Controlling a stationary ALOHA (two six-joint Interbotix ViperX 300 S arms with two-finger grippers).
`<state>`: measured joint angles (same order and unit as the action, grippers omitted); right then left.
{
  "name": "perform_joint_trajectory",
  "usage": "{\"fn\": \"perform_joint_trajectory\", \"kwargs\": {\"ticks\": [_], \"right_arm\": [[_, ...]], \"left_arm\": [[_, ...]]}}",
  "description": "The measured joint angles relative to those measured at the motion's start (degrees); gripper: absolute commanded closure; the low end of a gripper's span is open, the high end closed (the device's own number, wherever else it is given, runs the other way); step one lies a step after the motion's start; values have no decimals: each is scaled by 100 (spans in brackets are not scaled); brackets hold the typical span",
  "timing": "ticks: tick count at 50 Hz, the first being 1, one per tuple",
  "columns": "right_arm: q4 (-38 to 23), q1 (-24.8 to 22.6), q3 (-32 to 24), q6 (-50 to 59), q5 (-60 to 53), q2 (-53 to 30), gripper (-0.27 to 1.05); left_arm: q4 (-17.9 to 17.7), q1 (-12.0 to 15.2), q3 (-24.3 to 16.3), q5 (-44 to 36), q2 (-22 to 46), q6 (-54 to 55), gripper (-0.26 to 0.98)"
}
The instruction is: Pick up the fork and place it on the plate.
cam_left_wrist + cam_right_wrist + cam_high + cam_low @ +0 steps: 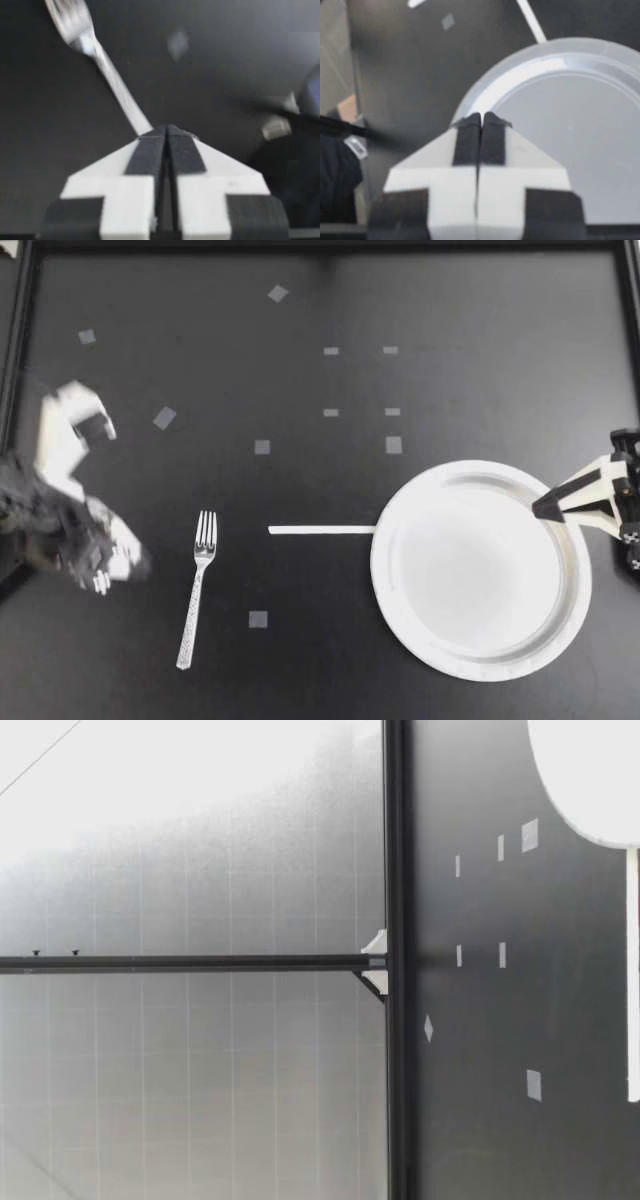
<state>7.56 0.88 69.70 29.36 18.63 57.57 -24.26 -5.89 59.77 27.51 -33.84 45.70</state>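
**A:** Where is the fork at this moment?

**B:** It lies flat on the black table, well apart from the plate, on the side of the plate that faces the robot's left arm. Its tines are a little nearer to the plate than the end of its handle is.

**A:** How does the fork look?

**B:** It is of silver colour and it shines. The head is short with thin tines, and the neck is narrow. The handle becomes wider toward its end, and this wider half carries a fine speckled pattern.

**A:** Is there something between it and the plate?

**B:** Yes, a white strip. One end touches the rim of the plate. The other end stops near the tines without touching them.

**A:** And the left gripper?

**B:** Seen from the plate, it is beyond the fork and apart from it. In the left wrist view its jaws are pressed together with no gap, and they hold nothing. The handle runs ahead from just under the fingertips, with the tines farthest ahead.

**A:** And the right gripper?

**B:** Its tips stand over the rim of the plate, on the side away from the fork. Its jaws are also fully closed, and nothing is between them. The plate itself is white and round, with a raised rim.
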Motion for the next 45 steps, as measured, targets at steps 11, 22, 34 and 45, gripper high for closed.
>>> {"fn": "perform_joint_trajectory", "kwargs": {"ticks": [11, 22, 34, 45], "right_arm": [[-202, 44, 176, 9, -281, -26, 94], [-220, 62, 343, 26, -554, 44, 94], [-220, 62, 378, 18, -562, 378, 94], [-220, 62, 378, 18, -562, 439, 94]], "left_arm": [[-853, -747, -246, -747, 914, 9, 62], [-976, -958, -835, -387, 1907, -132, 8], [-984, -940, -457, -817, 2268, -18, 10], [-993, -747, -18, -1916, 2391, 97, 15]]}}
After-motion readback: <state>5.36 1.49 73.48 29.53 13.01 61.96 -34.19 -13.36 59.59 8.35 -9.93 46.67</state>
